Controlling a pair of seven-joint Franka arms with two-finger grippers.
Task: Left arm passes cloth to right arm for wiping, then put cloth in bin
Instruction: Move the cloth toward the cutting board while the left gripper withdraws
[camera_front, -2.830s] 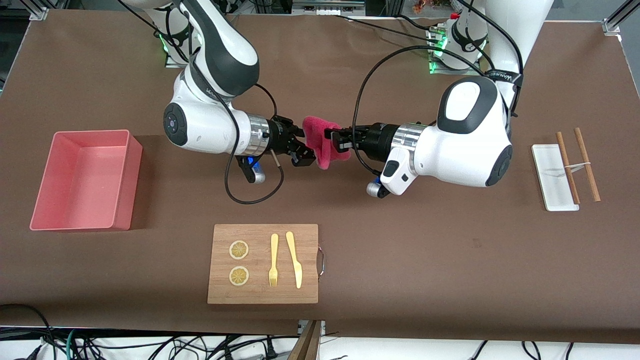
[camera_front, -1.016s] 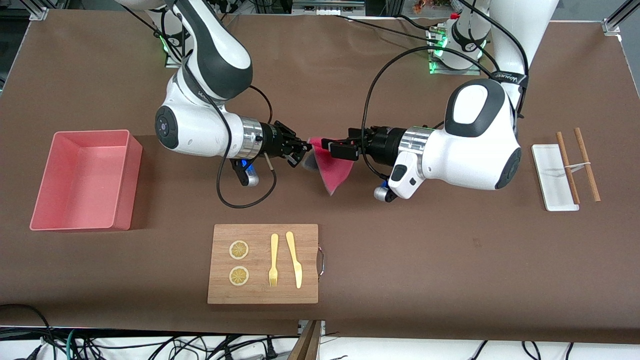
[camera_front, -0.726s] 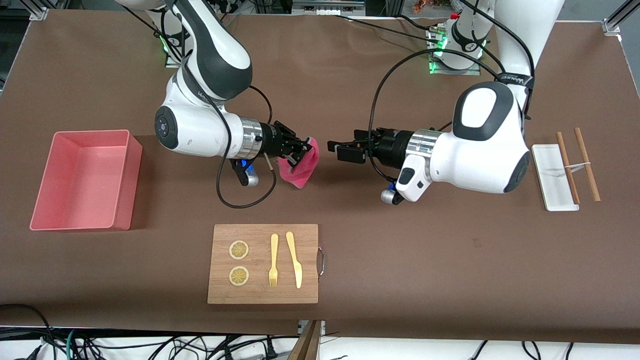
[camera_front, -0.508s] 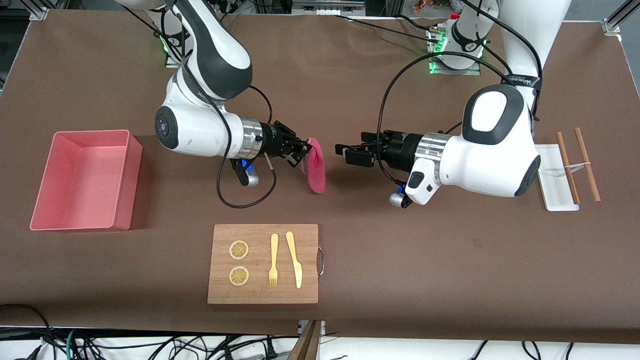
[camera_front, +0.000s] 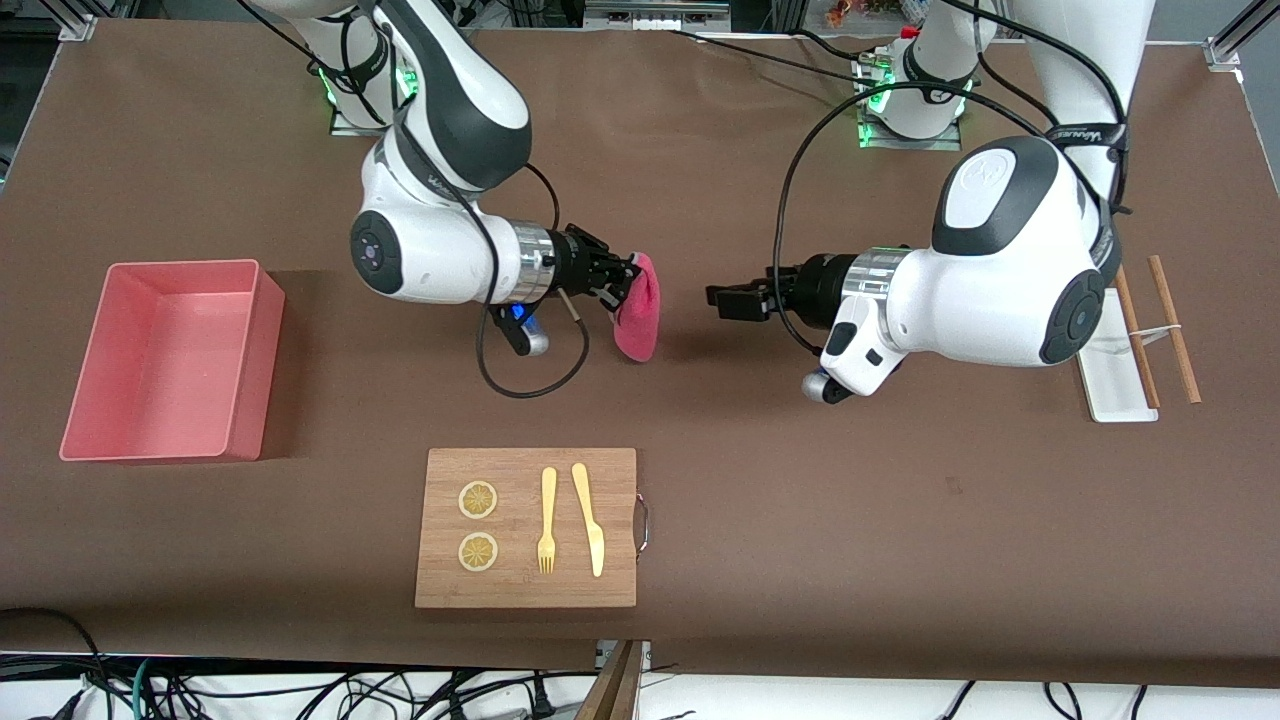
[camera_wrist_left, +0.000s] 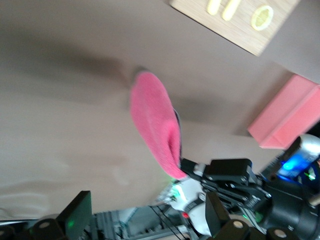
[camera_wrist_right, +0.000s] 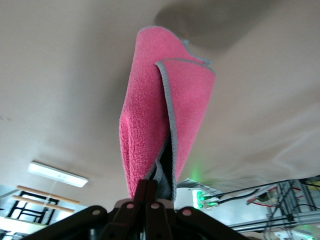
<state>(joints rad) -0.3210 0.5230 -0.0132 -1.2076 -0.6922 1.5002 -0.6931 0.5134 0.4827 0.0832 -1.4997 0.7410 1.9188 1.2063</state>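
The magenta-red cloth (camera_front: 638, 308) hangs from my right gripper (camera_front: 620, 281), which is shut on its top edge above the middle of the table. In the right wrist view the cloth (camera_wrist_right: 155, 125) hangs folded with its grey edging showing, pinched by my right gripper (camera_wrist_right: 151, 194). My left gripper (camera_front: 722, 298) is open and empty, a short gap from the cloth on the left arm's side. The left wrist view shows my left gripper (camera_wrist_left: 147, 222) open, with the cloth (camera_wrist_left: 155, 120) apart from it. The pink bin (camera_front: 265, 370) stands empty at the right arm's end; it also shows in the left wrist view (camera_wrist_left: 287, 117).
A wooden board (camera_front: 620, 470) with two lemon slices (camera_front: 478, 500), a yellow fork (camera_front: 547, 520) and knife (camera_front: 588, 518) lies nearer the front camera than the grippers. A white tray (camera_front: 1105, 385) and two brown chopsticks (camera_front: 1172, 330) lie at the left arm's end.
My left gripper let go of the cloth and drew back toward the left arm's end. The cloth now hangs from my right gripper alone, which has barely moved.
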